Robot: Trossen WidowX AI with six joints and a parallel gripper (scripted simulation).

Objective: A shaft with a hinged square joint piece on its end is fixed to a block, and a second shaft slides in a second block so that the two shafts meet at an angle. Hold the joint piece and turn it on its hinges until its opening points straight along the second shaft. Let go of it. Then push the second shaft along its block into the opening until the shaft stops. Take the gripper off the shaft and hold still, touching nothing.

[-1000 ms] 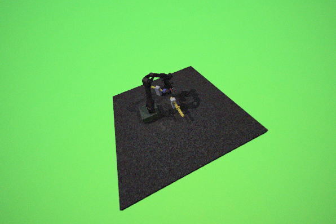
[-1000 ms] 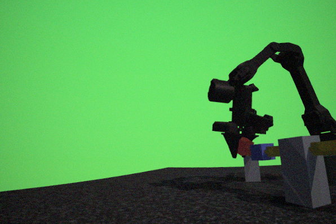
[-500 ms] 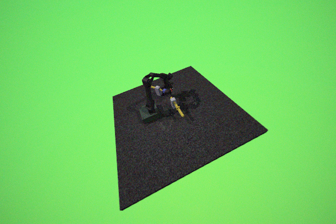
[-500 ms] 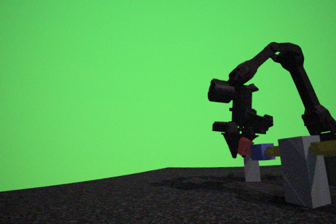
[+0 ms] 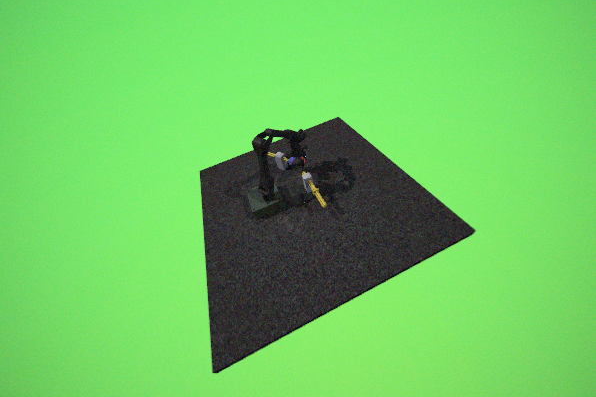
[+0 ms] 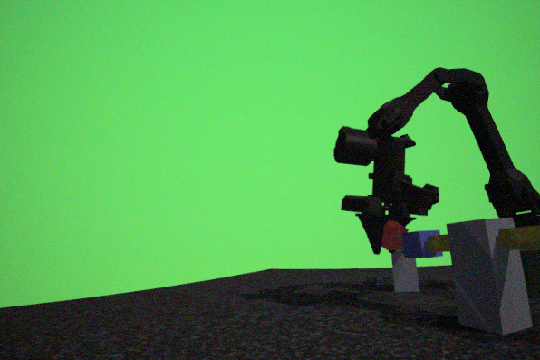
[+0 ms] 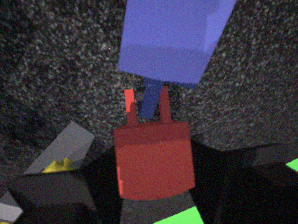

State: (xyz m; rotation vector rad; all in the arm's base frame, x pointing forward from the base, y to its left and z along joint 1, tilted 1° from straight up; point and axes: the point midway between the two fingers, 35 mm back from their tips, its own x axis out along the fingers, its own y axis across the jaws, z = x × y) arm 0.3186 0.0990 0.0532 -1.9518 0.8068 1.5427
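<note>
My gripper (image 5: 298, 162) (image 6: 385, 248) (image 7: 148, 136) is shut on the red square joint piece (image 6: 393, 236) (image 7: 155, 165), with a dark finger on either side. Two red prongs reach from it around a blue link at the blue end piece (image 5: 292, 161) (image 6: 419, 244) (image 7: 165, 40). That end piece sits on the first yellow shaft (image 5: 271, 154) (image 6: 521, 238), held by a grey block (image 5: 281, 161) (image 6: 473, 271). The second yellow shaft (image 5: 317, 194) (image 7: 59, 165) passes through another grey block (image 5: 307, 182) (image 6: 405, 273) (image 7: 62, 145), apart from the joint piece. The joint piece's opening is hidden.
The arm's dark green base (image 5: 262, 205) stands on the dark mat (image 5: 320, 269) (image 6: 159, 316), beside the two blocks. The second shaft's far end points away from the joint piece, toward the mat's front. The arm's shadow falls beyond the gripper.
</note>
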